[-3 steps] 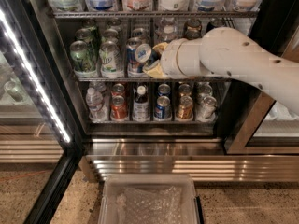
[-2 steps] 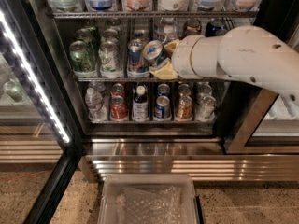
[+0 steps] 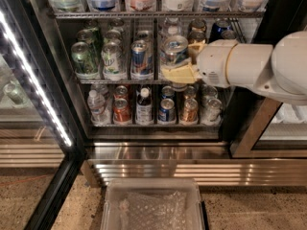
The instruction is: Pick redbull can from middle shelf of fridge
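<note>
The fridge [image 3: 268, 13] stands open, with three wire tiers of drinks. My gripper [image 3: 181, 61], with yellowish fingers [image 3: 175, 74] on a white arm, is in front of the middle shelf [image 3: 120, 81], right of its centre. It is shut on the redbull can [image 3: 173, 48], a slim blue-and-silver can with a silver top, held just out from the shelf front. A second blue-and-silver can [image 3: 139, 57] stands in the lane to the left. Green-and-white cans [image 3: 82, 56] fill the left lanes.
The LED strip [image 3: 33, 75] runs along the open door at left. Bottles and cans fill the lower shelf [image 3: 144, 124] and the top shelf [image 3: 144, 14]. A steel grille [image 3: 192, 171] lies at the base. A clear plastic bin [image 3: 153, 205] sits on the floor in front.
The arm has moved right and toward the camera with the can in its fingers. The can now sits clear of its lane, and another blue-and-silver can shows behind where it stood.
</note>
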{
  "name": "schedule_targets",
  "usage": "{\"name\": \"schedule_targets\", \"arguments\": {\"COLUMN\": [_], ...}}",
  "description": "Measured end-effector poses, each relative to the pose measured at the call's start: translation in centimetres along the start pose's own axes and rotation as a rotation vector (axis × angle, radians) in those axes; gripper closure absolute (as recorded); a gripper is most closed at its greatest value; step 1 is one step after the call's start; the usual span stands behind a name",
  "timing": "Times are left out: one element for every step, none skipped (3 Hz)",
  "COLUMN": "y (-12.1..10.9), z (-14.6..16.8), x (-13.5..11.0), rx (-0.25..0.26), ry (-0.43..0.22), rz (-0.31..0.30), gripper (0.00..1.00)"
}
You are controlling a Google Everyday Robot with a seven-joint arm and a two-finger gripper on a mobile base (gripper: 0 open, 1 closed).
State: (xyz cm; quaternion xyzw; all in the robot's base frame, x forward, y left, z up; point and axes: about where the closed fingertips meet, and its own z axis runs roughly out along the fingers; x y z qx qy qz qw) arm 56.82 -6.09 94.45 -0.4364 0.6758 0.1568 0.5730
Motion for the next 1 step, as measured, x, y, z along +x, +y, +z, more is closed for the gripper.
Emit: {"name": "schedule_targets", "arguments": {"y": [0.12], "z": [-1.74], "x": [-1.07], "rx": [-0.037], "ry": [-0.132], "rz": [0.164], "gripper": [1.0]}}
